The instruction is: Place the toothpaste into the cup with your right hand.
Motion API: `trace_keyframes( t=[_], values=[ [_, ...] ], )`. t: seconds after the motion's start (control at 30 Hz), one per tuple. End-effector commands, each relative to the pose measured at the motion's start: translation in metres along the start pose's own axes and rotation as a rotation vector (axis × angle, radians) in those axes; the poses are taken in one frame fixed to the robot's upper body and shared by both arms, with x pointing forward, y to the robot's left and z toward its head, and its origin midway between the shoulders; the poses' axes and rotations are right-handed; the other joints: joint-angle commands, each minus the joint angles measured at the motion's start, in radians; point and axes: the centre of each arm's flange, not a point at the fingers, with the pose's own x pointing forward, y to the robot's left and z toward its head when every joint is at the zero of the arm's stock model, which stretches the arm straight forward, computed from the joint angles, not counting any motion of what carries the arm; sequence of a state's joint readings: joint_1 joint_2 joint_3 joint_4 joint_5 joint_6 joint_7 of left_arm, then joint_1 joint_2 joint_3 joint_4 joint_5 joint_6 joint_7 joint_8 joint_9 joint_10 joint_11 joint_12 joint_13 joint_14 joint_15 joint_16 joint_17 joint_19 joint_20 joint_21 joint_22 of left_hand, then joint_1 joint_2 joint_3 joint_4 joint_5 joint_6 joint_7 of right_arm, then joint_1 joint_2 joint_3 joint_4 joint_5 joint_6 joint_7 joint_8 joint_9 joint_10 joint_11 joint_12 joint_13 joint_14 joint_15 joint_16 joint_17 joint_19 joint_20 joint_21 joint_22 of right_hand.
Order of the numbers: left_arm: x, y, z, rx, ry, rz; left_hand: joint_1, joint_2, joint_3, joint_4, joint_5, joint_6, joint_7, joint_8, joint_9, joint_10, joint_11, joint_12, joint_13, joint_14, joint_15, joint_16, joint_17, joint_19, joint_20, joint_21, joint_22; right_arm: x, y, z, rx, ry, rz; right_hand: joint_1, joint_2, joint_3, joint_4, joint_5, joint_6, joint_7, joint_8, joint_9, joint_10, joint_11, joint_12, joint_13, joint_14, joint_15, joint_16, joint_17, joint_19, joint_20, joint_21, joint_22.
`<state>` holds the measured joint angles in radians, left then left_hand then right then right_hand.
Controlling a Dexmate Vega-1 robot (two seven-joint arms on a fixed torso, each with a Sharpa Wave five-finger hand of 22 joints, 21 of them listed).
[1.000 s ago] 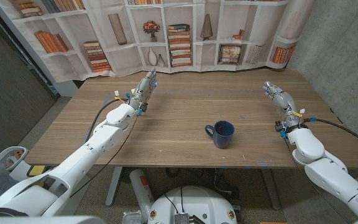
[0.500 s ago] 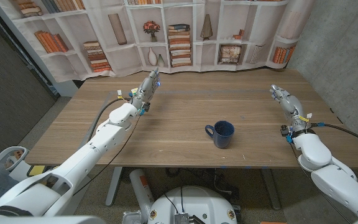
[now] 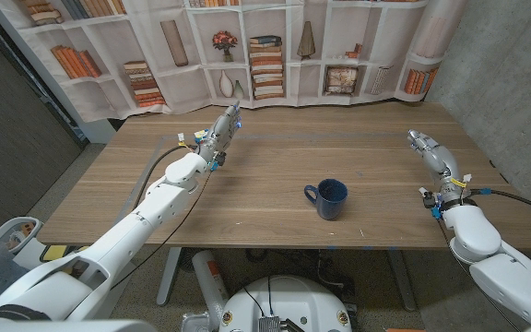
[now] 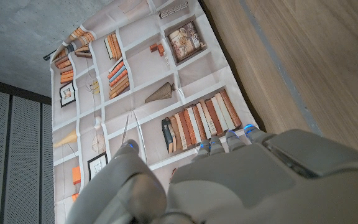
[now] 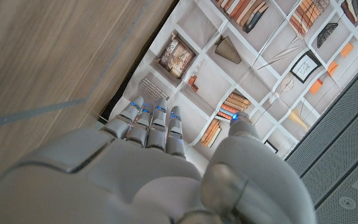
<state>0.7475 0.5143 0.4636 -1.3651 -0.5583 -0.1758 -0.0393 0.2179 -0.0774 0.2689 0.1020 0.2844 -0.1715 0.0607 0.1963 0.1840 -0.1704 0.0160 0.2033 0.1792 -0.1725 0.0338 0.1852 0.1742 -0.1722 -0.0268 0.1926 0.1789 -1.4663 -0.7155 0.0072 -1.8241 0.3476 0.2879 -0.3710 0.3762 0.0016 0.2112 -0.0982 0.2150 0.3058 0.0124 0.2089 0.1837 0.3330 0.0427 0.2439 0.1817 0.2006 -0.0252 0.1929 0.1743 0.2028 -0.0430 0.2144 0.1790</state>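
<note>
Upright blue cup (image 3: 332, 199), handle pointing toward left hand (image 3: 221, 128); right hand (image 3: 429, 148) likewise empty, fingers straight, slightly apart

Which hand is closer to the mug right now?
The right hand, by a small margin. It sits off the mug's plain side, toward the right edge. The left hand is farther, beyond the handle side toward the back.
</note>
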Motion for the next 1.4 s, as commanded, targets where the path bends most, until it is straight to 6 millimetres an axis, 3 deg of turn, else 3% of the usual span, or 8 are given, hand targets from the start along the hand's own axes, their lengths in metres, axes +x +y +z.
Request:
trace_keyframes(
  t=[0.03,1.4],
  values=[
    [-0.001,-0.004,0.002,0.006,-0.005,-0.01,0.008,0.001,-0.002,-0.004,0.007,-0.129,-0.008,0.001,0.001,-0.128,-0.009,0.0,0.005,-0.146,-0.007,0.001,0.005,-0.183,0.004,0.006,0.003,-0.019,-0.007,0.0,-0.031,0.011,-0.038,0.014,0.004,0.004,-0.008,0.005,0.011,-0.001,0.006,0.005,0.01,-0.005,0.003,0.002,0.014,-0.002,0.0,0.002,0.005,-0.009,-0.003,0.005],
    [0.001,-0.014,0.004,0.002,-0.022,-0.024,0.011,0.004,-0.009,-0.005,0.007,-0.126,-0.009,0.0,0.001,-0.127,-0.01,0.0,0.005,-0.146,-0.008,0.0,0.006,-0.185,0.003,0.006,0.003,-0.055,-0.027,-0.001,-0.221,0.077,-0.167,0.047,0.007,0.014,-0.027,0.01,0.043,-0.012,0.009,0.006,0.035,-0.019,0.003,0.002,0.037,-0.008,0.0,0.002,0.011,-0.01,-0.006,0.005]
  ],
)
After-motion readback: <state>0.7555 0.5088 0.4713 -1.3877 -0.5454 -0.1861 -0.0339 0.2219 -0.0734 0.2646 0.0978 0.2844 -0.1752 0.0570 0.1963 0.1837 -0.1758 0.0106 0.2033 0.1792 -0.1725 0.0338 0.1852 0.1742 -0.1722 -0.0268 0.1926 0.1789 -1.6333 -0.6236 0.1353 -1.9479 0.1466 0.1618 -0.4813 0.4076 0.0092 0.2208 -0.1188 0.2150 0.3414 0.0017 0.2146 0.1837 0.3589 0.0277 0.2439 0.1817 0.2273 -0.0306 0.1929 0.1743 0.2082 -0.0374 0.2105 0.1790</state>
